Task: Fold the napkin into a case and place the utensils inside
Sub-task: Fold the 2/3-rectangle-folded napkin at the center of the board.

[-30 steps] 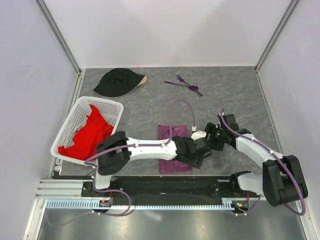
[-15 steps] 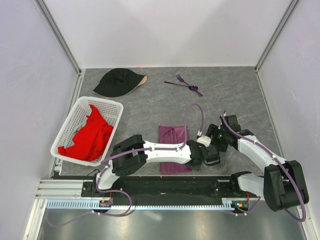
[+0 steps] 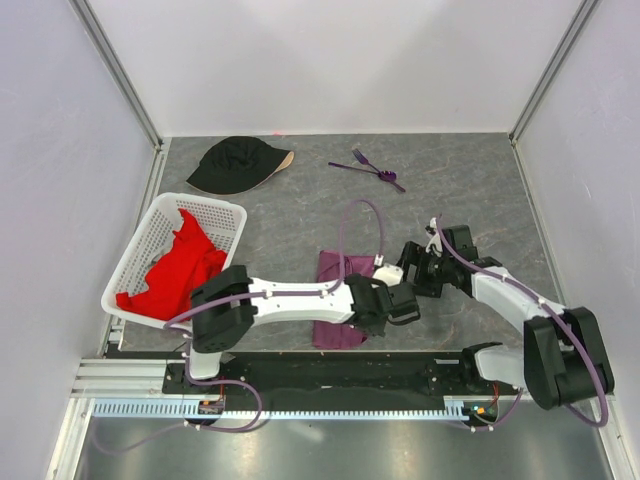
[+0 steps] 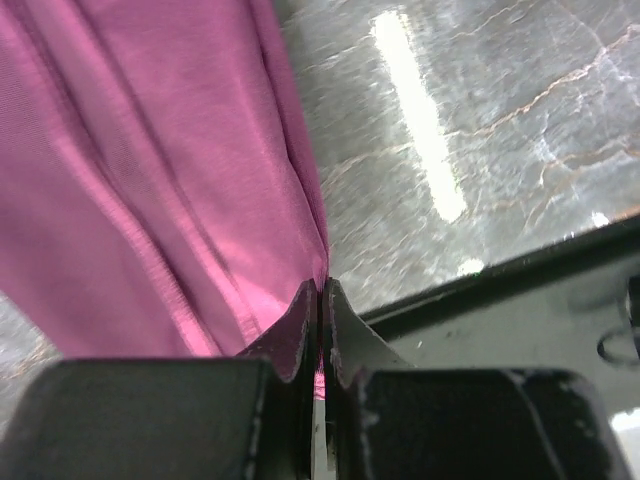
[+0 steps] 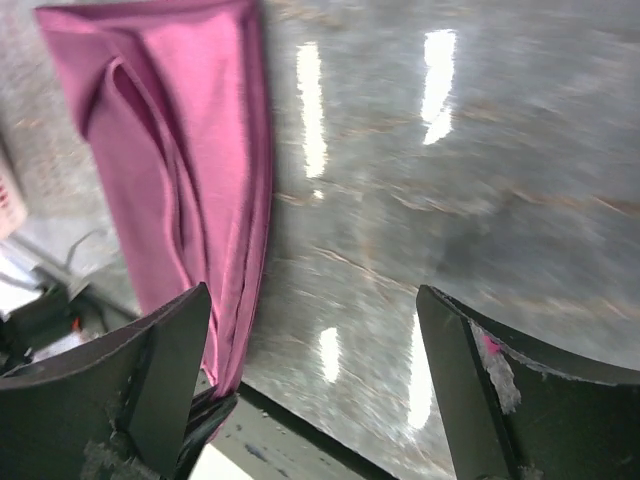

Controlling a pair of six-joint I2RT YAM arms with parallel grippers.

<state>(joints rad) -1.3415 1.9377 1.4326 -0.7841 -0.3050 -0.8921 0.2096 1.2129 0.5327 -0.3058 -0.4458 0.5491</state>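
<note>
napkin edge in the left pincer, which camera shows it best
Left wrist view: close up, the left pincer is shut on the napkin edge. The top view hides that spot under the left arm; the right wrist view shows the folded napkin, with the grip only at lower left.

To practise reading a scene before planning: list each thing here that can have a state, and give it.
napkin: folded into a narrow strip, lying on the table, near end pinched
left gripper: shut on the napkin
right gripper: open, holding nothing
utensils: loose at the far side, outside the napkin
black cap: lying untouched
basket: upright, holding the red cloth
</note>
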